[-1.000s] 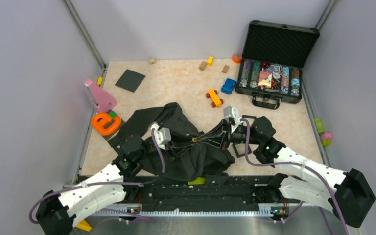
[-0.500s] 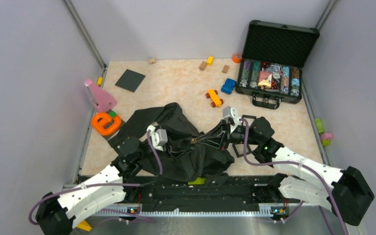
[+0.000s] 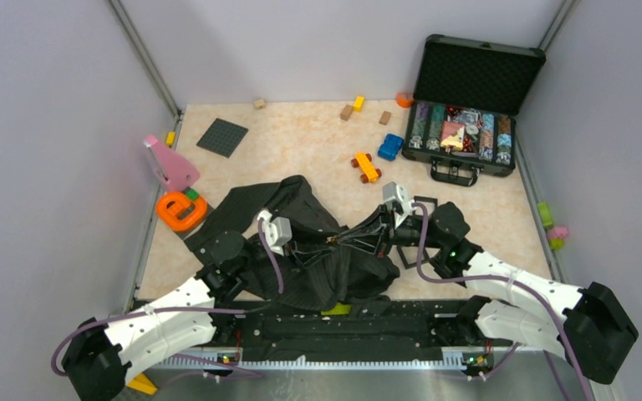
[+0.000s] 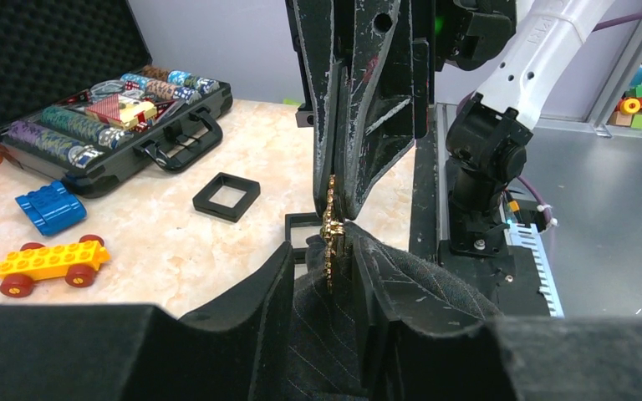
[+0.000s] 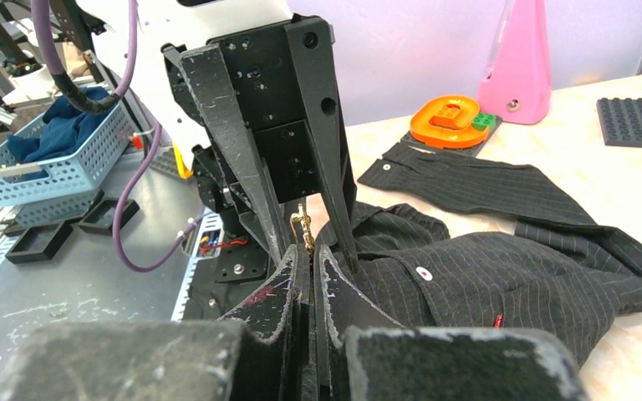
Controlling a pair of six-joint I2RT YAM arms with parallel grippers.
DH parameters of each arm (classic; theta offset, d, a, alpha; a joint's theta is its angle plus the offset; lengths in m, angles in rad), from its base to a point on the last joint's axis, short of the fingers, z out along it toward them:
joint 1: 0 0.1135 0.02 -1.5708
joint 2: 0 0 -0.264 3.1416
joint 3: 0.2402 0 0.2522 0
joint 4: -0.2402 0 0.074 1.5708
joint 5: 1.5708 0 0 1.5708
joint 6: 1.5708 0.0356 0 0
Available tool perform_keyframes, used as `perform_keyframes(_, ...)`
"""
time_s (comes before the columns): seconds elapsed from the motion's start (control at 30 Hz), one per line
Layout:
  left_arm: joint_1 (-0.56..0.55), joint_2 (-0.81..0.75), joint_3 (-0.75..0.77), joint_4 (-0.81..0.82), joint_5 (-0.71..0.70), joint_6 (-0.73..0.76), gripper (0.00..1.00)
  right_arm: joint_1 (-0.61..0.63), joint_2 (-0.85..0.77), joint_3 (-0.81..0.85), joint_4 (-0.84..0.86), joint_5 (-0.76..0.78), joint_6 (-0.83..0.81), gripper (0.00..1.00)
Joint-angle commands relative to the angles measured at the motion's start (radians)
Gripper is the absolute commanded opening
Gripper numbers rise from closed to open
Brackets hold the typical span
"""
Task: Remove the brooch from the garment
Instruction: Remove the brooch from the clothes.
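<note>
The garment (image 3: 251, 205), a dark pinstriped shirt, lies bunched at the table's near middle. My two grippers meet above it. The small gold brooch (image 3: 332, 241) is in the air between them. In the left wrist view, my left gripper (image 4: 324, 251) is part open at the brooch (image 4: 330, 230), with fabric showing through the gap between its fingers. My right gripper (image 5: 309, 251) comes from the opposite side and is shut on the brooch (image 5: 304, 224), which pokes out past its tips. The shirt's body (image 5: 501, 276) spreads out behind.
An open case of poker chips (image 3: 468, 134) stands at the back right. A yellow toy car (image 3: 366, 167) and a blue block (image 3: 390, 147) lie beyond the shirt. An orange ring toy (image 3: 180, 210) and a pink piece (image 3: 170, 164) sit at the left. Black square frames (image 4: 226, 195) lie near the right arm.
My left gripper has hardly moved and is still part open. The right gripper has stayed on the brooch.
</note>
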State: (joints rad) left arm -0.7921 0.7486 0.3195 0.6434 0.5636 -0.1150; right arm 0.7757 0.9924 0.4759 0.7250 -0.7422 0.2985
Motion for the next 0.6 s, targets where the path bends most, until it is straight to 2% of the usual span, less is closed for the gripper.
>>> perform_keyframes(0.0,0.002,-0.015,0.012,0.056,-0.019,-0.008,0.39,-0.001,-0.008,0.013,0.065,-0.019,-0.004,0.0)
perform_keyframes(0.13,0.002,-0.015,0.012,0.055,-0.023,-0.006,0.43,0.005,-0.01,0.01,0.065,0.009,-0.002,0.0)
perform_keyframes(0.3,0.0,-0.01,0.012,0.056,-0.028,-0.005,0.29,0.01,-0.012,0.01,0.057,0.01,-0.009,0.0)
perform_keyframes(0.37,0.001,-0.013,0.013,0.055,-0.031,-0.007,0.28,0.01,-0.013,0.01,0.05,0.011,-0.016,0.0)
perform_keyframes(0.43,0.0,-0.015,0.011,0.053,-0.029,-0.01,0.46,0.01,-0.014,0.011,0.044,0.017,-0.017,0.0)
perform_keyframes(0.47,0.002,-0.016,0.01,0.051,-0.028,-0.01,0.52,0.01,-0.016,0.012,0.036,0.021,-0.022,0.0)
perform_keyframes(0.57,0.001,-0.049,0.011,0.004,-0.03,0.007,0.58,0.01,-0.027,0.044,-0.1,0.053,-0.095,0.0)
